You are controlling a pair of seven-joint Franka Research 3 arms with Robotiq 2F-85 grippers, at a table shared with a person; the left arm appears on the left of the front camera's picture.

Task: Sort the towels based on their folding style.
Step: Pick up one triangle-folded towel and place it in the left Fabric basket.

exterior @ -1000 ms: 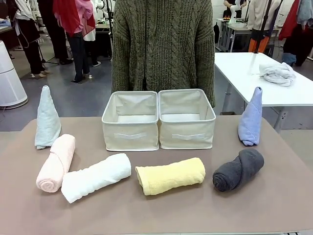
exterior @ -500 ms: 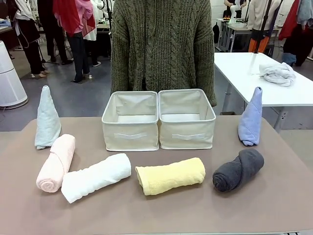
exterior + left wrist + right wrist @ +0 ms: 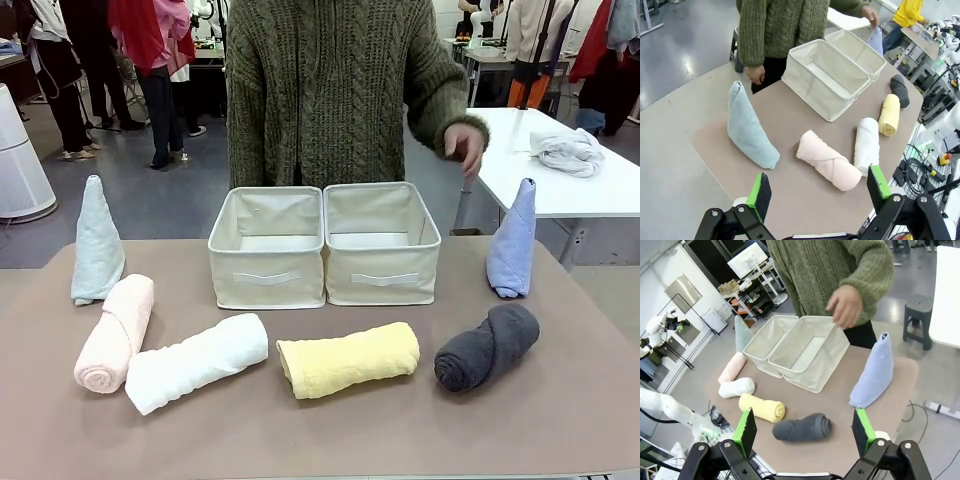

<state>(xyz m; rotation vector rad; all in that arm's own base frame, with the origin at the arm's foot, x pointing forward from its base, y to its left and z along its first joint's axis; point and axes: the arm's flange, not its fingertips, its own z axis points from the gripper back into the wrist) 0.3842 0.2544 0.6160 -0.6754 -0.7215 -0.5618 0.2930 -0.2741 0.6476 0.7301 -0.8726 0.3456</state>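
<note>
Six towels lie on the brown table. Rolled ones sit along the front: pink (image 3: 113,332), white (image 3: 196,362), yellow (image 3: 349,359) and dark grey (image 3: 488,346). A pale teal cone (image 3: 96,242) stands at the far left, a periwinkle cone (image 3: 513,240) at the right. The person's hand (image 3: 465,147) hovers above and left of the periwinkle cone (image 3: 871,374). My left gripper (image 3: 820,192) is open, raised over the table edge near the teal cone (image 3: 750,130) and pink roll (image 3: 828,160). My right gripper (image 3: 803,432) is open above the dark grey roll (image 3: 802,428).
Two beige fabric bins (image 3: 267,245) (image 3: 380,241) stand side by side at the table's middle, in front of the person in a green knit sweater. A white side table (image 3: 560,165) at the right back carries a whitish cloth heap (image 3: 568,150).
The person's hand has come up on the right, now reaching out above the right bin toward the periwinkle cone. The towels and bins have not moved.
</note>
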